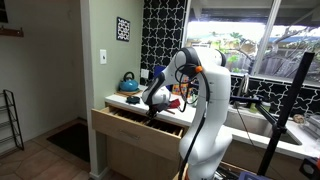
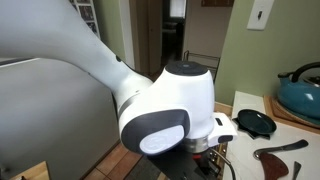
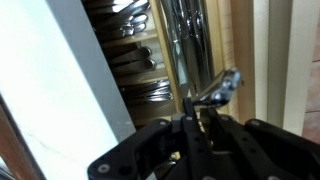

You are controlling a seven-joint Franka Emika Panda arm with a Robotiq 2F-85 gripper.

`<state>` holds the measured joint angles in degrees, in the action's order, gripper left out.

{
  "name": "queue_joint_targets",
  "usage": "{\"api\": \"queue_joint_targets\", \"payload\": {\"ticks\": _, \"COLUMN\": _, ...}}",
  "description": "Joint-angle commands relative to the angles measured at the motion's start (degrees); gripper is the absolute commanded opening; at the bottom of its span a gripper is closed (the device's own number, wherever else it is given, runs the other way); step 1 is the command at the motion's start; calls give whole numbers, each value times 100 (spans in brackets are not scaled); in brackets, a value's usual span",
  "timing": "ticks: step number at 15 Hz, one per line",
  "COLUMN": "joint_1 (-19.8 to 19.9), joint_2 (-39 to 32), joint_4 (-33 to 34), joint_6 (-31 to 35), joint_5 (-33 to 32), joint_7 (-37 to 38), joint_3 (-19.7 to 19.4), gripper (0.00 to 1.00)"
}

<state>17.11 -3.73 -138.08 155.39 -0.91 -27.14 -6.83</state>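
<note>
Fingers point(image 3: 196, 116) closed, one metal handle point(image 3: 222, 87) — one open cutlery drawer point(image 1: 135, 128)

Walls point(image 1: 60, 70) pale green. 1 white switch plate point(image 1: 103, 57), with framed black-and-white print point(image 1: 123, 29) near it. Black-and-white patterned panel point(image 1: 163, 30) rises behind white worktop point(image 1: 113, 101). Light wood cabinet point(image 1: 130, 155) below worktop. Large window point(image 1: 245, 45) to side. Bright daylight, trees and rooftops outside. Floor point(image 1: 30, 160) brown, wood-toned, with dark mat point(image 1: 70, 140) near cabinet's end. Black wire rack point(image 1: 10, 120) stands at frame edge. Dim open doorway point(image 2: 165, 40) in an exterior view, green wall beside it.
</note>
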Motion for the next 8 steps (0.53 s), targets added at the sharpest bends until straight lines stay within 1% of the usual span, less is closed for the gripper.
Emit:
{"api": "queue_joint_targets", "payload": {"ticks": 1, "joint_1": -142, "joint_2": 324, "joint_4": -109, "joint_6": -296, "joint_5": 103, "joint_7": -38, "joint_3": -153, "gripper": 3}}
{"api": "queue_joint_targets", "payload": {"ticks": 4, "joint_1": -204, "joint_2": 514, "joint_4": -118, "joint_6": -442, "joint_5": 127, "joint_7": -75, "joint_3": -192, "gripper": 3}}
{"api": "queue_joint_targets", "payload": {"ticks": 6, "joint_1": -271, "joint_2": 674, "joint_4": -129, "joint_6": -603, "joint_5": 344, "joint_7": -273, "joint_3": -207, "gripper": 3}}
{"api": "queue_joint_targets", "payload": {"ticks": 8, "joint_1": -334, "joint_2": 840, "joint_4": -132, "joint_6": -759, "joint_5": 405, "joint_7": -311, "joint_3": -257, "gripper": 3}}
